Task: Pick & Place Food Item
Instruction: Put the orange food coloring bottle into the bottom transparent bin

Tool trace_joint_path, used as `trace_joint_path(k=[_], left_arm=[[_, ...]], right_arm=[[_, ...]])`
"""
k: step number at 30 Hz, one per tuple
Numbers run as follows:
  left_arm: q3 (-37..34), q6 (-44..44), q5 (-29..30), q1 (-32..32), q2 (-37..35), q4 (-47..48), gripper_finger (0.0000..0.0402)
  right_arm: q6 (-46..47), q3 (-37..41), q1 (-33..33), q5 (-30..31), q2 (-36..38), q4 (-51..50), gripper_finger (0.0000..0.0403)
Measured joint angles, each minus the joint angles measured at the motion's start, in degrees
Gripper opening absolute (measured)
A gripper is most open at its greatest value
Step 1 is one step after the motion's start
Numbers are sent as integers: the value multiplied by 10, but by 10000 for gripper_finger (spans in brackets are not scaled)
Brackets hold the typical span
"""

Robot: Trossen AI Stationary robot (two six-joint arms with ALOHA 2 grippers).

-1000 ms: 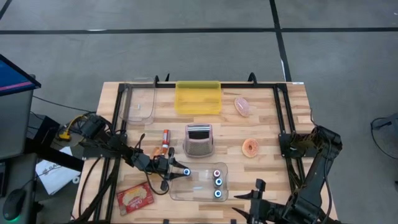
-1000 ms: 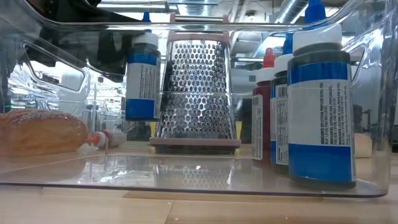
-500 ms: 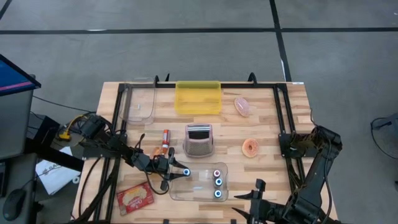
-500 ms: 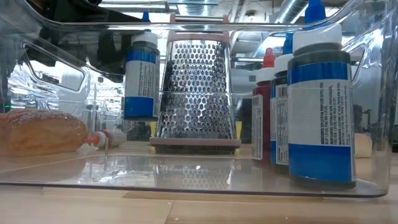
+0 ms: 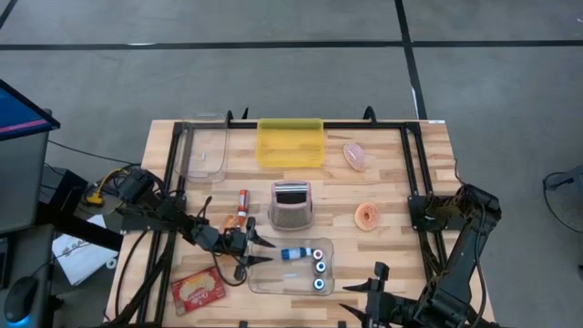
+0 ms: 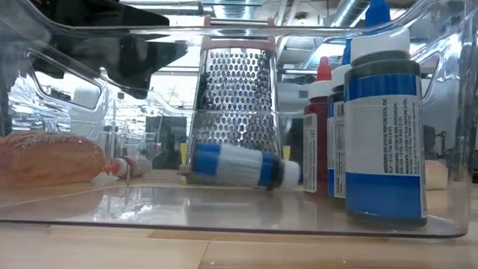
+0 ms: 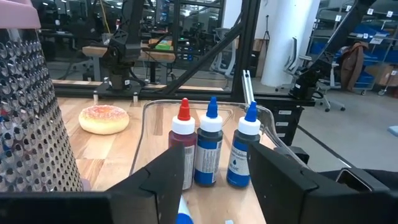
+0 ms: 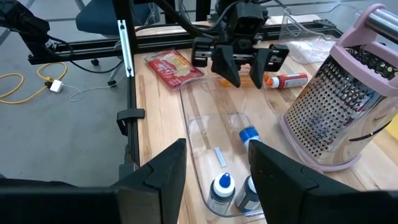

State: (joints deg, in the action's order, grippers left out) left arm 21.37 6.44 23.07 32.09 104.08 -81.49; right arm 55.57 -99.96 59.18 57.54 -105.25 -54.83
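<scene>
A blue-labelled dropper bottle lies on its side on the floor of a clear tray, in front of the grater. The low view shows this bottle with its cap end toward the upright bottles. My left gripper stands open and level at the tray's left end, just short of the lying bottle and touching nothing. In its wrist view the left gripper frames the three upright bottles. My right gripper hangs open above the table's near right edge.
A doughnut and a pink food piece lie on the right half of the board. A yellow bin and a clear bin stand at the far edge. An orange tube and a red packet lie left.
My left gripper has opened and let go of the blue-labelled bottle. The bottle hung upright, clear of the tray floor; it has dropped and tipped, and now lies on its side on the tray floor in front of the grater.
</scene>
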Motion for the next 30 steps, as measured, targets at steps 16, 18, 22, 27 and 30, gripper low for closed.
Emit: trace_joint_path(k=[16,18,22,27,30], left_arm=[[-1,-39,10,46,-189,235,163],[-1,-41,36,56,-236,306,163],[-1,-10,155,79,-337,471,163],[-1,70,261,71,-436,656,163],[5,93,233,38,-470,753,163]], right_arm=[[0,0,0,0,0,1,164],[0,0,0,0,0,2,164],[0,0,0,0,0,2,164],[0,0,-1,2,0,1,164],[0,0,-1,7,0,1,164]])
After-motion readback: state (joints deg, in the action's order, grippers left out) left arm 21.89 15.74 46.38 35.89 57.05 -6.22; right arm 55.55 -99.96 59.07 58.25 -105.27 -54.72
